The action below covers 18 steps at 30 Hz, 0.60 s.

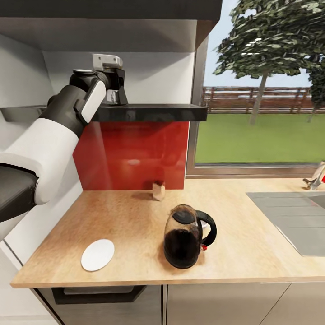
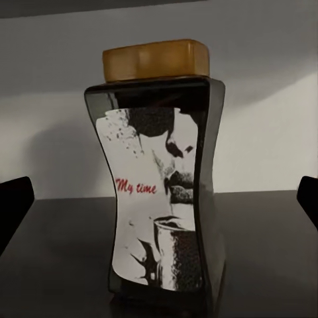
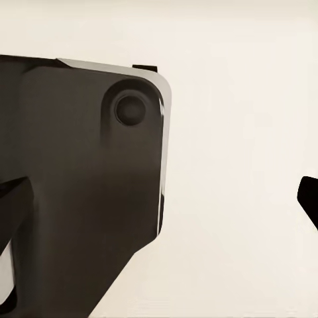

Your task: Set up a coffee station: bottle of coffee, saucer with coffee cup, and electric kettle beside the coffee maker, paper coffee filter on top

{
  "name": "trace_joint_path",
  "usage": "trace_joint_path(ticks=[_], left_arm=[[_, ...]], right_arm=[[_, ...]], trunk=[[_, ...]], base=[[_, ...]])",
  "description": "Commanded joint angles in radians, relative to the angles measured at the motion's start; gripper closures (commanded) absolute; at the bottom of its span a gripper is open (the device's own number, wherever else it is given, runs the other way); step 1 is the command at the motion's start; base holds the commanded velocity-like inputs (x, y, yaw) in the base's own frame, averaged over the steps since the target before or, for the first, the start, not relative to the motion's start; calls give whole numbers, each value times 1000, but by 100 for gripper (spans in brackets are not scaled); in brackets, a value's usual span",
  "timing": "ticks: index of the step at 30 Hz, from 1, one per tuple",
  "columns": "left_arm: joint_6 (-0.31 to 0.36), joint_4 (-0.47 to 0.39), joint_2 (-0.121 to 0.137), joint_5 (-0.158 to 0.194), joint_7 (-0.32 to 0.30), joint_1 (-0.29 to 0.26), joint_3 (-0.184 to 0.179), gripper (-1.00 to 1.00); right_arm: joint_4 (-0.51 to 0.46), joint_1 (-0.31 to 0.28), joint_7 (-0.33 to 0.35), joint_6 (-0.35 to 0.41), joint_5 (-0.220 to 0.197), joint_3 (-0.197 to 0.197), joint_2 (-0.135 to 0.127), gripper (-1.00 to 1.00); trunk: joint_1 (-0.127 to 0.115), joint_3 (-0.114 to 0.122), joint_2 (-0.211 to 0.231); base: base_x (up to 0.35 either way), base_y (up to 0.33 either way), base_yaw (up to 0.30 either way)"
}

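Nearest the counter's front edge lies a flat white round disc [image 1: 97,254] on the wooden countertop [image 1: 135,216], toward its left end; whether it is the saucer or a filter I cannot tell. Just right of it and a little farther in stands the electric kettle [image 1: 186,237], upright, dark glass body, black lid, handle turned to the right. Off to the right is the grey sink area [image 1: 289,216], set into the same counter.

Farther back, close to the red backsplash [image 1: 131,155], sits a small brown object [image 1: 158,190], too small to identify.

Now up to the dark shelf [image 1: 149,112] above the backsplash. The left arm [image 1: 67,113] reaches up to it, its wrist right at the shelf's edge. From the left wrist view, the bottle of coffee [image 2: 159,179] stands upright on the shelf against the pale wall: dark waisted jar, amber lid [image 2: 156,59], label reading "My time". The left gripper [image 2: 159,199] is spread wide, one dark fingertip [image 2: 13,209] at each side of the frame, and the bottle sits centred between them, apart from both, not pinched.

The right gripper [image 3: 165,205] is also spread, fingertips [image 3: 310,199] well apart, holding nothing, facing a dark rounded robot part [image 3: 86,179] with a pale surface beyond.
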Motion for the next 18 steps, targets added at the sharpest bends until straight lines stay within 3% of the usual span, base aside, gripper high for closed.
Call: trace_joint_path(ticks=[1,15,18], left_arm=[[3,-1,1,10,9,-1,-5,-100],[2,-7,1,10,9,-1,-5,-100],[3,-25,3,10,9,-1,-5,-100]], right_arm=[[0,0,1,-3,10,-7,0,-100],[0,0,1,-3,10,-7,0,-100],[0,0,1,-3,10,-7,0,-100]], trunk=[[1,-2,-2],[1,-2,-2],[1,-2,-2]], base=[[37,0,0],[7,0,0],[184,0,0]])
